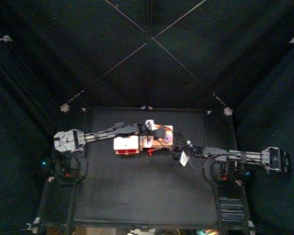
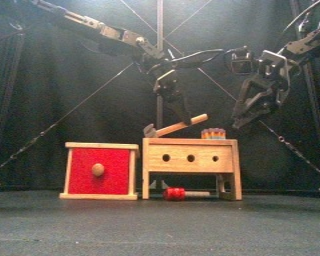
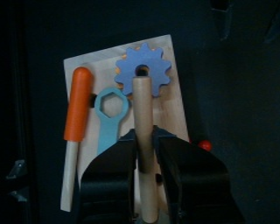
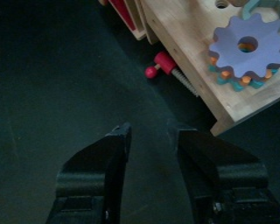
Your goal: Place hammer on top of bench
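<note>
The hammer (image 2: 176,126) hangs tilted just above the wooden bench (image 2: 191,158), its head low over the bench's left end and its handle rising toward the right. The left gripper (image 2: 168,88) holds it from above. Whether the head touches the bench top cannot be told from the front view.

The left wrist view shows what the front view does not: the two jaws are closed on the hammer's pale handle (image 3: 142,131), and the bench top (image 3: 95,66) below carries an orange-handled screwdriver (image 3: 76,109), a light blue wrench (image 3: 112,109) and a blue gear (image 3: 145,68). The hammer head itself is hidden in this view.

The right gripper (image 2: 256,100) hangs in the air above and to the right of the bench, and in its own wrist view its jaws (image 4: 149,171) stand apart with nothing between them. That view also shows the gear (image 4: 248,45) on the bench corner and a small red piece (image 4: 160,64) lying on the table beside the bench leg; the front view shows the same red piece (image 2: 178,194) under the bench.

A red box (image 2: 100,171) stands touching the bench's left side. In the top view the bench (image 1: 153,139) is small and its tools cannot be made out.
</note>
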